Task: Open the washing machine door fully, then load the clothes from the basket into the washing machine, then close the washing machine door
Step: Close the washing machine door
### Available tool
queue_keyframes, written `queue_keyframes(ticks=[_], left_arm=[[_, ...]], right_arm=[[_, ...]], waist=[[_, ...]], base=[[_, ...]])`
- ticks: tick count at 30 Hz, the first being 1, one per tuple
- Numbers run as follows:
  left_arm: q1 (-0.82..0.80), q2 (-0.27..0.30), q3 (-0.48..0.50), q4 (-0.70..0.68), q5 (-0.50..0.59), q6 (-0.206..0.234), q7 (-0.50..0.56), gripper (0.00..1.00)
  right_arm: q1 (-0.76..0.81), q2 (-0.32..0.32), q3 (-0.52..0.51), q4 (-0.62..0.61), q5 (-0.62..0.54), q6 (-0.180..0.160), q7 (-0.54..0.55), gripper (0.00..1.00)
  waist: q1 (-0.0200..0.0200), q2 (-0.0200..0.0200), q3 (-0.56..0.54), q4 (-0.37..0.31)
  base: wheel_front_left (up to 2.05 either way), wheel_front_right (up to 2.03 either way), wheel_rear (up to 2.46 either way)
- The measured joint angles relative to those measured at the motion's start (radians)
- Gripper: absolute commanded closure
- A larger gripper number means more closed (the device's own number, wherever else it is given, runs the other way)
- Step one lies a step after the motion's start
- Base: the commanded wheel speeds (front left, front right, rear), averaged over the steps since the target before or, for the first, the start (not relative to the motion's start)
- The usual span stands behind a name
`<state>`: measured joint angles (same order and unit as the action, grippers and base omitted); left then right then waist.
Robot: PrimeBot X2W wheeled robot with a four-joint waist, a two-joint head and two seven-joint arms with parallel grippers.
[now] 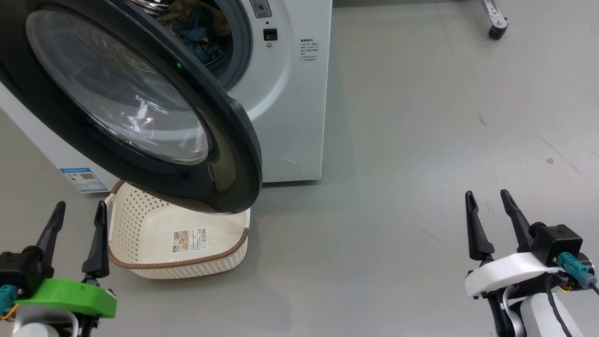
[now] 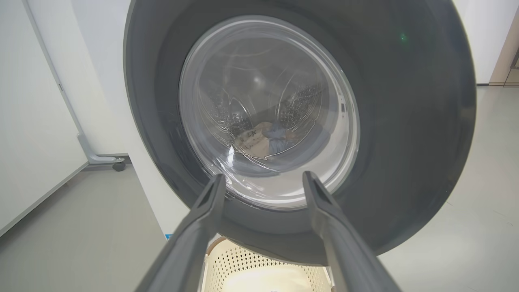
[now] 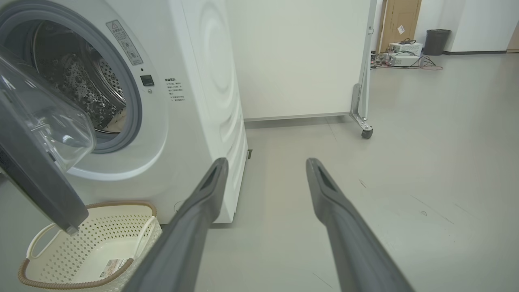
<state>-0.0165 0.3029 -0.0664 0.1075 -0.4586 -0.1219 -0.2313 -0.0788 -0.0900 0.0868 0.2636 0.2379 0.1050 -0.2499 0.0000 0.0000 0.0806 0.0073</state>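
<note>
Washing machine door (image 1: 117,93) stood swung out from the washing machine (image 1: 290,117), lower edge overhanging the empty basket (image 1: 196,269) at the machine's foot. The clothes (image 1: 196,28) lay in the drum, so closing looked like the step left. I'd press flat on the black ring near the door's free edge and arc it toward the machine until it latches. Left gripper (image 1: 80,206) by the basket and right gripper (image 1: 486,193) over bare floor (image 1: 421,140) were both spread wide and empty, with free swing room in front of the machine.
</note>
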Motion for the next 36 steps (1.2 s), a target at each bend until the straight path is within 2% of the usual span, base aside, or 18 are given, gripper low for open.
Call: queue_keyframes(ticks=[7,12,36], left_arm=[[0.031,-0.063,-0.005,0.054,0.027,0.042,-0.009,0.0],[0.035,-0.071,-0.009,0.07,0.066,0.06,-0.017,0.0],[0.016,-0.126,0.006,0.093,0.124,0.071,-0.018,0.0]], right_arm=[[0.0,0.002,0.0,0.0,-0.001,0.0,0.0,0.0],[0.0,0.002,0.0,0.0,-0.001,0.001,0.0,0.0],[0.001,0.003,0.003,0.0,-0.01,0.007,0.0,0.0]], waist=[[0.0,0.0,-0.008,0.0],[0.0,0.0,-0.011,-0.001],[0.0,0.0,-0.012,-0.004]], base=[[0.0,0.0,0.0],[0.0,0.0,0.0],[0.0,0.0,0.0]])
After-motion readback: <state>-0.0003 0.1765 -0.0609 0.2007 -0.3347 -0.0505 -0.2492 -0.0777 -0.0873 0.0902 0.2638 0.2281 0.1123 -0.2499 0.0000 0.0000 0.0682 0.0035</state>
